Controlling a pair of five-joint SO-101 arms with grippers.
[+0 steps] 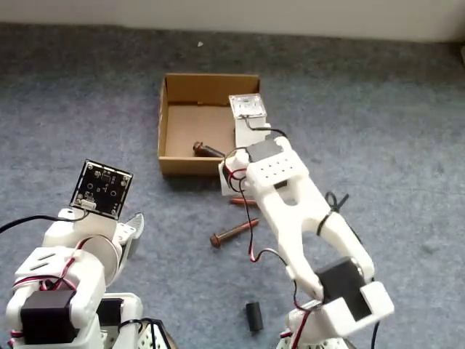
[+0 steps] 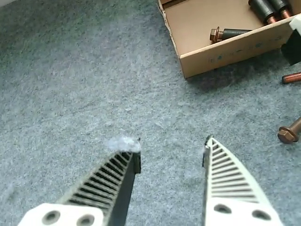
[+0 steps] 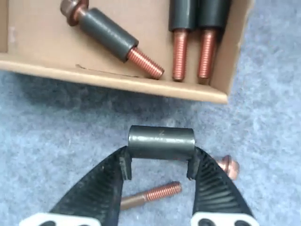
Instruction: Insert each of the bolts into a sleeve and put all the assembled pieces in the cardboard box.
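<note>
My right gripper is shut on a dark sleeve, held crosswise just outside the front wall of the cardboard box. Three assembled bolt-and-sleeve pieces lie in the box: one slanted and two side by side. On the carpet beneath the held sleeve lies a bare copper bolt. A second bare bolt lies nearer the arm bases, and a loose black sleeve lies by the right arm's base. My left gripper hangs open over bare carpet, left of the box.
Grey carpet covers the whole floor. The right arm stretches from its base to the box's front right corner, with its cables trailing over the bolts. The left arm is folded at the near left. A pale wall runs along the far edge.
</note>
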